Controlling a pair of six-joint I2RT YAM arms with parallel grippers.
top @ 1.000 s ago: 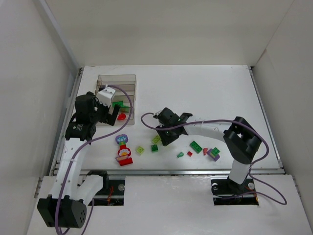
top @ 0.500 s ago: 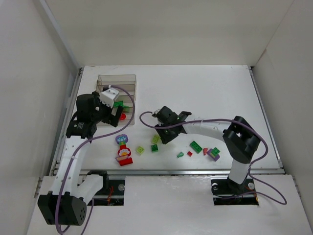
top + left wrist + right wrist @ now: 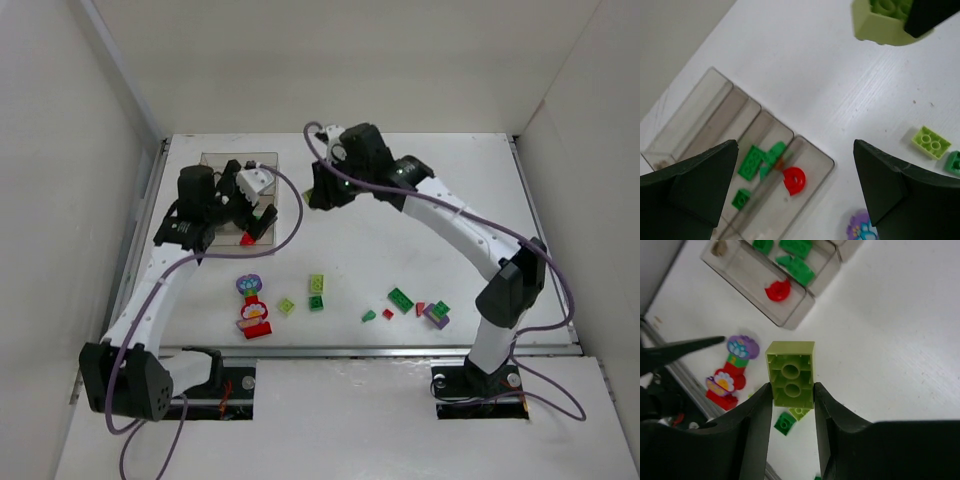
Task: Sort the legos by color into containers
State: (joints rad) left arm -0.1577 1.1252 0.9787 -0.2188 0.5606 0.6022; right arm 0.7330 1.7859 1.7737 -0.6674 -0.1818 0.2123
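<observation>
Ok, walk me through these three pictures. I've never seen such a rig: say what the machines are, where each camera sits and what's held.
These are two robot arms bolted at the near edge of a white table, each ending in a two-finger gripper. The wide picture looks down from above and behind them; the other two come from a camera on each wrist. The right gripper is shut on a lime brick, held in the air. The left gripper hangs open and empty over the clear tray, which holds green bricks and a red piece. More loose bricks and a flower-topped piece lie on the table.
</observation>
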